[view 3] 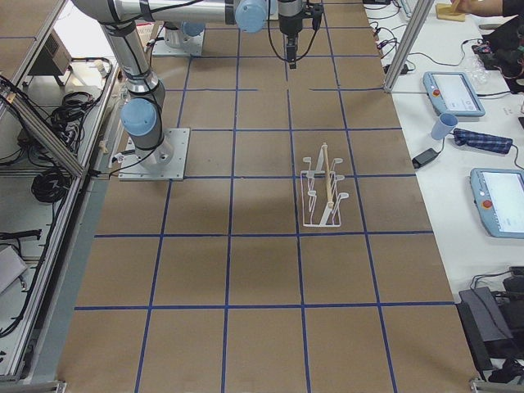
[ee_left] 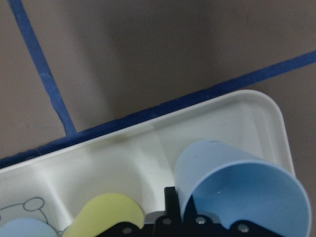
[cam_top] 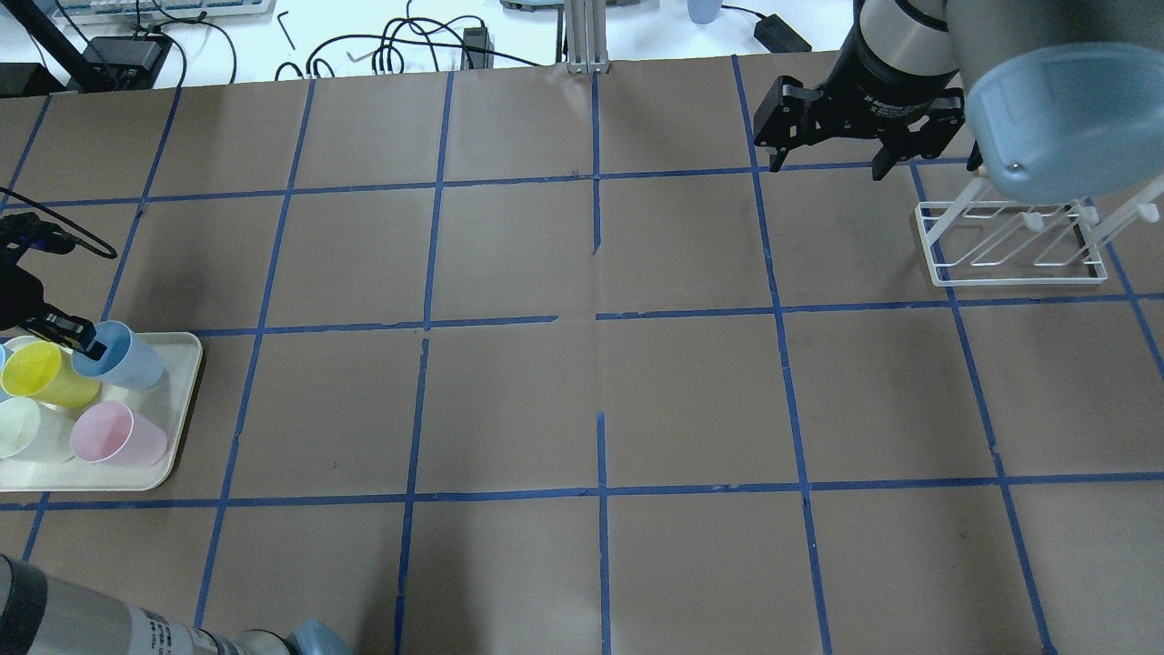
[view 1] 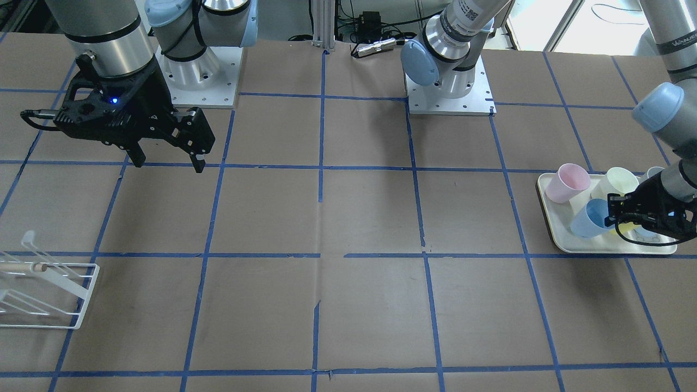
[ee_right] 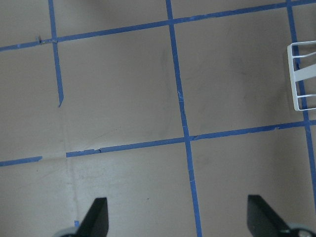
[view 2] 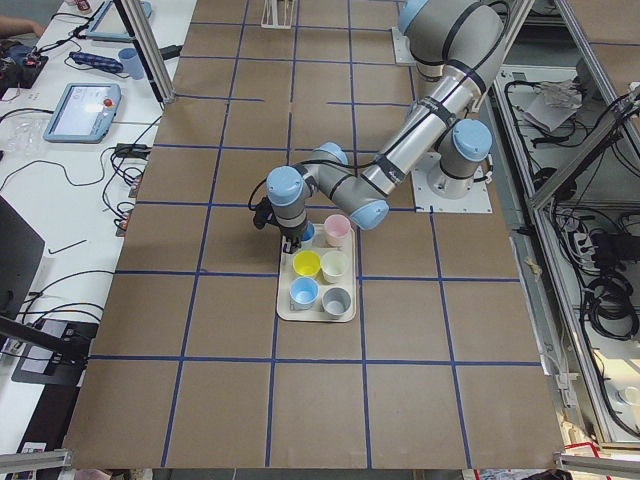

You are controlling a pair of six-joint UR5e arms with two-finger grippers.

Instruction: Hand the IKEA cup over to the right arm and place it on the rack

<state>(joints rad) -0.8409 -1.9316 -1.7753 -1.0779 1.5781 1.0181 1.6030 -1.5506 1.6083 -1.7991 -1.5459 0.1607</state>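
The IKEA cup (cam_top: pixel 127 357) is a pale blue tumbler in the far right corner of a white tray (cam_top: pixel 182 400). It also shows in the front view (view 1: pixel 589 218) and the left wrist view (ee_left: pixel 232 187). My left gripper (cam_top: pixel 86 338) is shut on its rim, one finger (ee_left: pixel 170 200) outside the wall, the other hidden inside the cup. My right gripper (cam_top: pixel 827 168) is open and empty, hanging above the table beside the white wire rack (cam_top: pixel 1009 246). The rack's corner shows in the right wrist view (ee_right: pixel 301 74).
The tray also holds a yellow cup (cam_top: pixel 41 373), a pink cup (cam_top: pixel 114 435), a pale cream cup (cam_top: pixel 23 428), a second blue cup (view 2: pixel 303 292) and a grey cup (view 2: pixel 337 299). The table (cam_top: pixel 591 391) is brown paper with blue tape lines.
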